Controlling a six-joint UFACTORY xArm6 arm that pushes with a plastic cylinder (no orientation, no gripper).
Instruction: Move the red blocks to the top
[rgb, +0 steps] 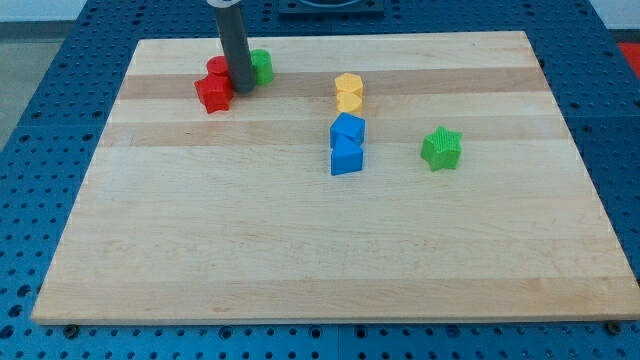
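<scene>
Two red blocks lie at the board's upper left: a red star-shaped block (212, 94) and, just above it, a second red block (218, 68) partly hidden by the rod. My tip (241, 90) rests on the board right beside both, on their right. A green block (261, 66) sits just right of the rod, partly hidden by it.
Two yellow blocks (348, 92) sit stacked close together at upper centre. Two blue blocks (347, 143) lie just below them. A green star (441, 148) lies to the right. The wooden board (320, 250) rests on a blue perforated table.
</scene>
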